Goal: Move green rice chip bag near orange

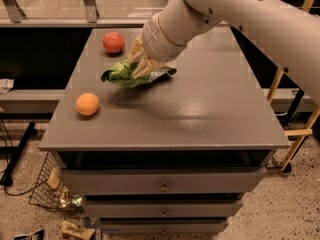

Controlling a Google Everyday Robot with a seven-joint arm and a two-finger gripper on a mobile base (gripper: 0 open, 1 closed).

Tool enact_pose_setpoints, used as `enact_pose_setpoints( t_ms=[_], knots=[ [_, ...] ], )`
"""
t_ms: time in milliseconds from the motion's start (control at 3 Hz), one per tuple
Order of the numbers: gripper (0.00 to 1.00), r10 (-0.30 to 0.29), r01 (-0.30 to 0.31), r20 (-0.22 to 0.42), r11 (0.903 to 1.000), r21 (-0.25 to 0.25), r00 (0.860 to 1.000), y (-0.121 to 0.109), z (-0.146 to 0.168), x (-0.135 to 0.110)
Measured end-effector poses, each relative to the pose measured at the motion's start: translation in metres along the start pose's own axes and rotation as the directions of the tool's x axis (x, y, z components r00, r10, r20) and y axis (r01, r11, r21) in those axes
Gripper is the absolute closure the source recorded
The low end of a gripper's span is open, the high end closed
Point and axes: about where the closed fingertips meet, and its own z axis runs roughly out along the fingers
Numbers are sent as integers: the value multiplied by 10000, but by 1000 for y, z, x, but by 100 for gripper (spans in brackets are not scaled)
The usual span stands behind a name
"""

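Observation:
The green rice chip bag, crinkled and bright green, is held just above the grey tabletop, left of centre. My gripper is shut on the bag's middle, reaching in from the upper right on a large white arm. The orange, pale orange and round, sits near the table's left front edge, a short way down and left of the bag.
A redder round fruit sits at the back left of the table. The table has drawers below. A wire basket and snack packets lie on the floor at left. A wooden frame stands at right.

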Motion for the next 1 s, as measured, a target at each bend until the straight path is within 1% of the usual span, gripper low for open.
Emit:
enact_pose_setpoints(
  t_ms=[333, 1000],
  knots=[
    [100, 122, -119, 213, 9998, -170, 9997, 11, 5, -1],
    [100, 414, -395, 573, 9986, -352, 9975, 30, 13, -2]
  ],
)
